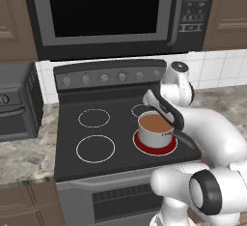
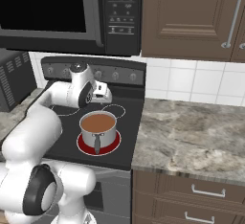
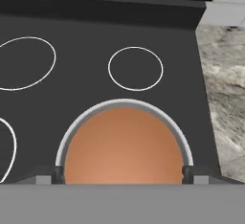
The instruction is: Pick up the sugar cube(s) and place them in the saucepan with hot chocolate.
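1. Fingertips [image 3: 58,174] stand wide apart, nothing between them, straddling the saucepan [image 3: 124,144] rim.
2. The saucepan with hot chocolate [image 1: 155,129] sits on the red-glowing burner [image 1: 140,145] at the stove's [image 1: 72,169] front right corner.
3. Sugar cubes: none can be made out.
4. Judged next: lift the gripper [image 3: 124,179] straight up, clearing rim and handle [image 2: 97,143].

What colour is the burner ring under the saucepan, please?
Red burner ring beneath the saucepan, clearest in the left base view.
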